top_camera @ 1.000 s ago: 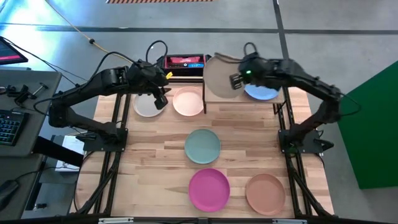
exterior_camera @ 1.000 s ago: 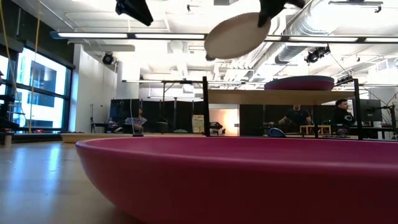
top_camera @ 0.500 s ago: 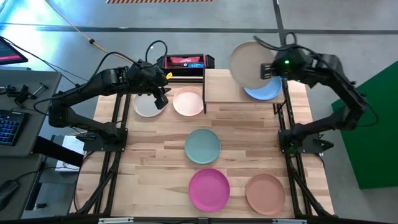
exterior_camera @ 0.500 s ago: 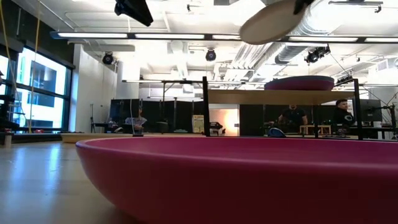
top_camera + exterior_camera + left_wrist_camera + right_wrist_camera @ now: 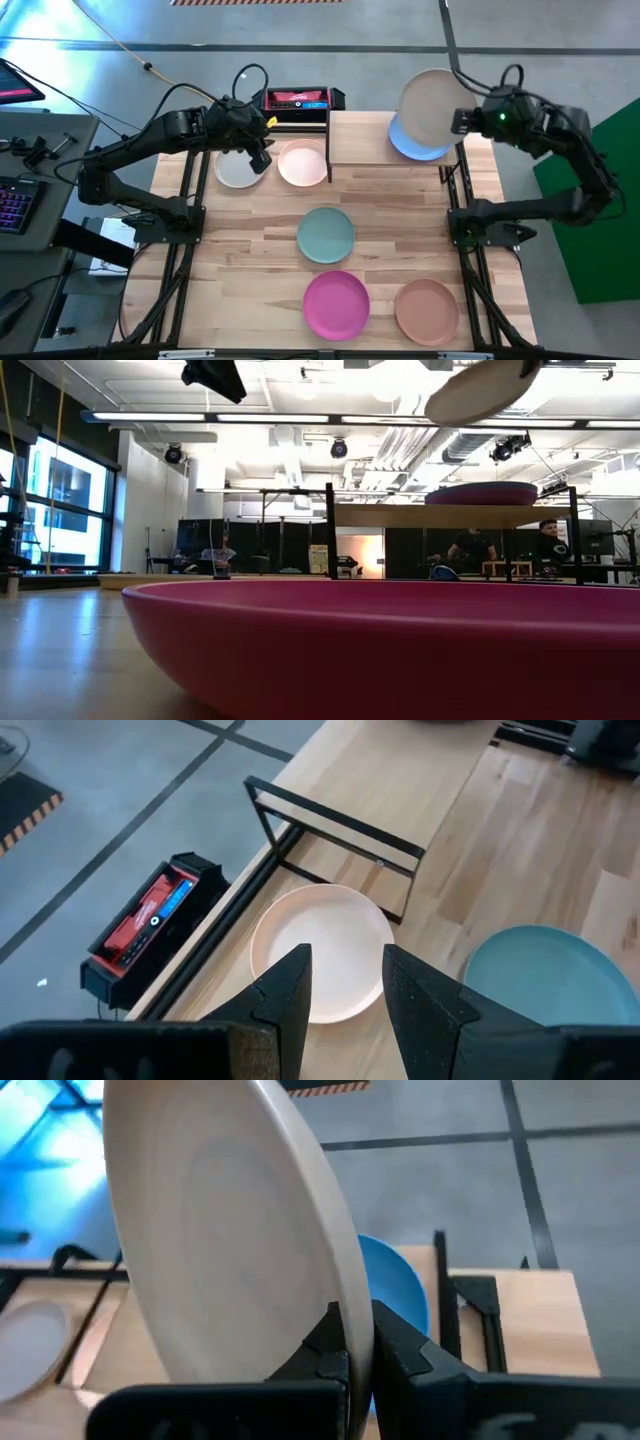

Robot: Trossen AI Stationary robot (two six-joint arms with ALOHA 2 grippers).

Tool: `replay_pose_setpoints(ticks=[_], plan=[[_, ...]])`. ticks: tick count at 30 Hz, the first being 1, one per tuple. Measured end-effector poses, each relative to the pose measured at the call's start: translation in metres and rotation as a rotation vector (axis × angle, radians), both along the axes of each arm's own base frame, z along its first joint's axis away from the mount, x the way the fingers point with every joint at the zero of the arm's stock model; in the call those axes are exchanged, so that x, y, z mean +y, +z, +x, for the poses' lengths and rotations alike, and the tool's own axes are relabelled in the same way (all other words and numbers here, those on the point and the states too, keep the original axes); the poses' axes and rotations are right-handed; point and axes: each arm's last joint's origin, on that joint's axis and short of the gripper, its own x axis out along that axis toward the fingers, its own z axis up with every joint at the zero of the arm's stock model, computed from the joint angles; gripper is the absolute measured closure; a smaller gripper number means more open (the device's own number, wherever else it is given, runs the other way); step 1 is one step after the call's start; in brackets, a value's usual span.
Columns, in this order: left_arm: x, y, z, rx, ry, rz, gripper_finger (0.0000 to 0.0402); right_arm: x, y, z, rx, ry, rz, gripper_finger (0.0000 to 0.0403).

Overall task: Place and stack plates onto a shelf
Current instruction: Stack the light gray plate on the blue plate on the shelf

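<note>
My right gripper (image 5: 460,120) is shut on the cream plate (image 5: 430,108), which hangs tilted above the blue plate (image 5: 418,148) at the right end of the shelf (image 5: 362,140). In the low view a purple plate (image 5: 482,493) shows on the shelf, with the cream plate (image 5: 478,390) high above it. My left gripper (image 5: 258,155) hovers open between the grey-white plate (image 5: 235,170) and the pale pink plate (image 5: 320,955), touching neither. The teal (image 5: 326,235), magenta (image 5: 336,304) and tan-brown (image 5: 427,310) plates lie flat on the table. My right gripper pinches the cream plate's rim (image 5: 356,1315) between its two fingers (image 5: 330,1345), one on each face. The fingers slant down from the table's right side. The plate is lifted clear and steeply tilted above the blue plate on the shelf.
A red-and-black device (image 5: 297,99) sits at the table's far edge beside the shelf's left end. The shelf's black legs (image 5: 330,825) stand next to the pale pink plate. Bare wood (image 5: 240,250) lies left of the teal plate. People sit in the room behind (image 5: 478,548).
My right gripper has carried the cream plate toward the table's right edge, from above the shelf's left part to above the blue plate at its right end, rising a little. It has stayed shut on the rim.
</note>
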Motion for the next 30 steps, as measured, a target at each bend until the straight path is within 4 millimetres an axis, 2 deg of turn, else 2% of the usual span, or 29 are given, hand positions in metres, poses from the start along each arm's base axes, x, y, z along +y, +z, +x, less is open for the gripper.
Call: replay_pose_setpoints(ticks=[8,15,21,30], plan=[[0.0,0.0,0.0,-0.015,0.038,-0.012,0.0286,0.01,-0.054,-0.019,-0.267,-0.046,-0.009,0.0403],[0.0,0.0,0.0,-0.023,0.049,-0.021,0.0286,0.016,-0.099,-0.032,-0.476,-0.182,0.047,0.0403],[0.001,0.0,0.0,-0.029,0.054,-0.025,0.0287,0.014,-0.136,-0.027,-0.648,-0.353,0.13,0.0403],[0.001,0.0,0.0,-0.029,0.054,-0.025,0.0287,0.003,-0.164,-0.009,-0.871,-0.499,0.205,0.0403]])
